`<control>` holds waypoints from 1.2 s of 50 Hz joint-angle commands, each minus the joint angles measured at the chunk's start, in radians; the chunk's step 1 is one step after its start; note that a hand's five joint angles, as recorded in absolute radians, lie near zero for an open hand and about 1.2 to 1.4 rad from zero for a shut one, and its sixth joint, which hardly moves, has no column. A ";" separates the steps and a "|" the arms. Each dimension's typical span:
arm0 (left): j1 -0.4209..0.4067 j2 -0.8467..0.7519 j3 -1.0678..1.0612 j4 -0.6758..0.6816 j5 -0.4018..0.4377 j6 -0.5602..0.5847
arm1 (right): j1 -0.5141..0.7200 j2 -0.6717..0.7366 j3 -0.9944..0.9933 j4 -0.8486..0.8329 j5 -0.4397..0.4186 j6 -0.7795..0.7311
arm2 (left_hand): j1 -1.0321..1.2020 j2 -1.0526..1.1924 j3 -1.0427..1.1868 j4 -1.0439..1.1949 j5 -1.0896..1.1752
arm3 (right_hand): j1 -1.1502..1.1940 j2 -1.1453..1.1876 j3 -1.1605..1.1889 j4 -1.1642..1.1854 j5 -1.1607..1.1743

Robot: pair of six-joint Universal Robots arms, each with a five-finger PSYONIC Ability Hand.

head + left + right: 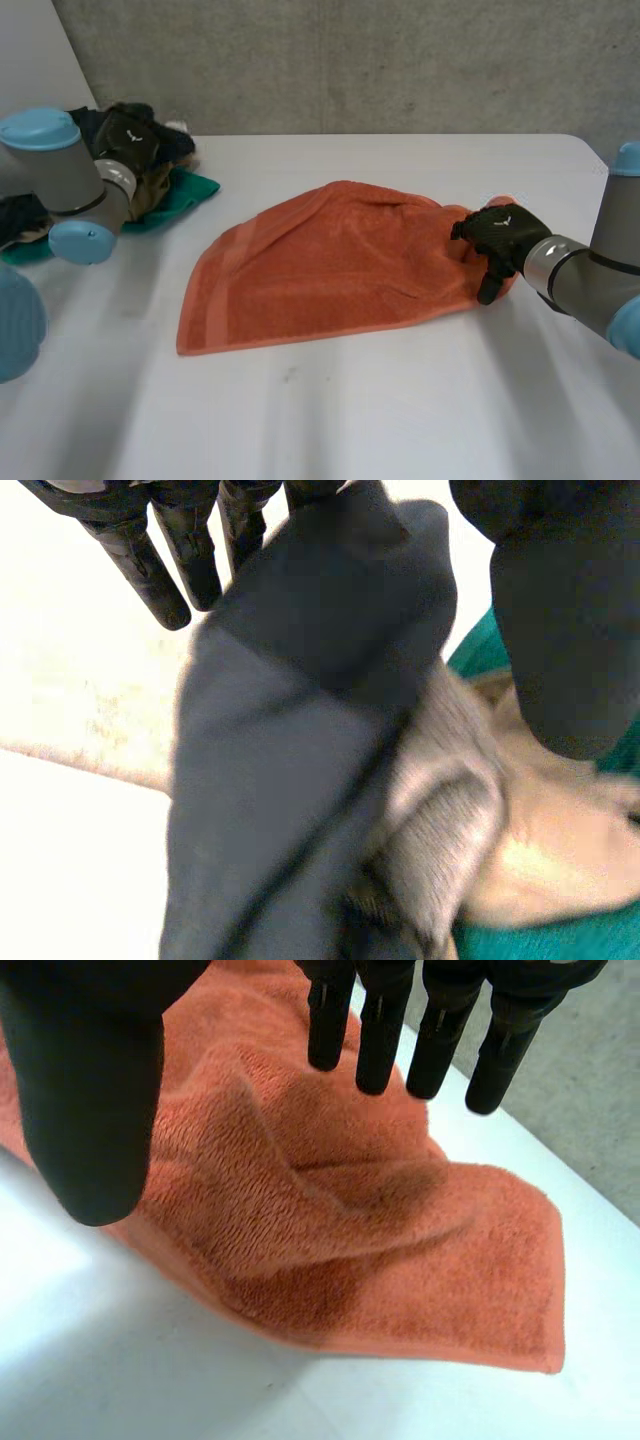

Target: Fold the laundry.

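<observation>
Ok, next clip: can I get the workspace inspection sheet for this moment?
Surface: white table, bare in front of the towel.
Job's things: orange towel lying mid-table, rumpled at its right end; pile of mixed clothes at the far left corner, with a grey cloth under the left hand.
Clutter: nothing seen.
Hands: left hand at the pile; right hand open, at the towel's right end.
Cables: nothing seen.
Surroundings: grey wall behind the table.
</observation>
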 commanded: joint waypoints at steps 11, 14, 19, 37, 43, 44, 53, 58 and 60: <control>-0.122 0.584 -0.690 -0.324 0.209 -0.141 | -0.008 -0.048 -0.021 0.059 -0.010 -0.050 | 0.088 0.087 0.083 0.104 0.067 | -0.097 -0.109 -0.101 -0.089 -0.073; -0.143 0.658 -0.818 -0.358 0.247 -0.226 | -0.005 -0.046 -0.013 0.069 -0.012 -0.061 | 0.220 0.219 0.215 0.236 0.199 | -0.097 -0.109 -0.101 -0.089 -0.073; -0.194 0.669 -0.982 -0.288 0.258 -0.309 | -0.002 -0.040 0.010 0.065 -0.015 -0.067 | 0.232 0.231 0.227 0.248 0.211 | -0.088 -0.100 -0.092 -0.080 -0.064; -0.332 0.457 -1.005 0.088 -0.009 -0.321 | 0.004 -0.043 0.070 0.025 -0.030 -0.065 | 0.235 0.234 0.230 0.251 0.214 | -0.076 -0.088 -0.081 -0.069 -0.053; -0.329 0.422 -0.987 0.102 -0.007 -0.318 | 0.004 -0.043 0.080 0.007 -0.030 -0.067 | 0.250 0.248 0.245 0.266 0.229 | -0.070 -0.082 -0.075 -0.063 -0.047; -0.327 0.414 -0.978 0.108 -0.010 -0.315 | 0.005 -0.043 0.080 0.004 -0.030 -0.067 | 0.270 0.269 0.265 0.286 0.249 | -0.061 -0.074 -0.066 -0.054 -0.038; -0.318 0.357 -0.912 0.153 -0.024 -0.278 | 0.021 -0.046 0.099 -0.016 -0.030 -0.068 | 0.399 0.398 0.394 0.415 0.378 | -0.044 -0.056 -0.048 -0.036 -0.020; -0.321 0.345 -0.886 0.156 -0.039 -0.263 | 0.024 -0.049 0.106 -0.024 -0.030 -0.068 | 0.438 0.436 0.433 0.454 0.416 | -0.044 -0.056 -0.048 -0.036 -0.020; -0.320 0.348 -0.876 0.159 -0.044 -0.266 | 0.025 -0.049 0.110 -0.024 -0.030 -0.068 | 0.458 0.457 0.453 0.474 0.437 | -0.041 -0.053 -0.045 -0.033 -0.017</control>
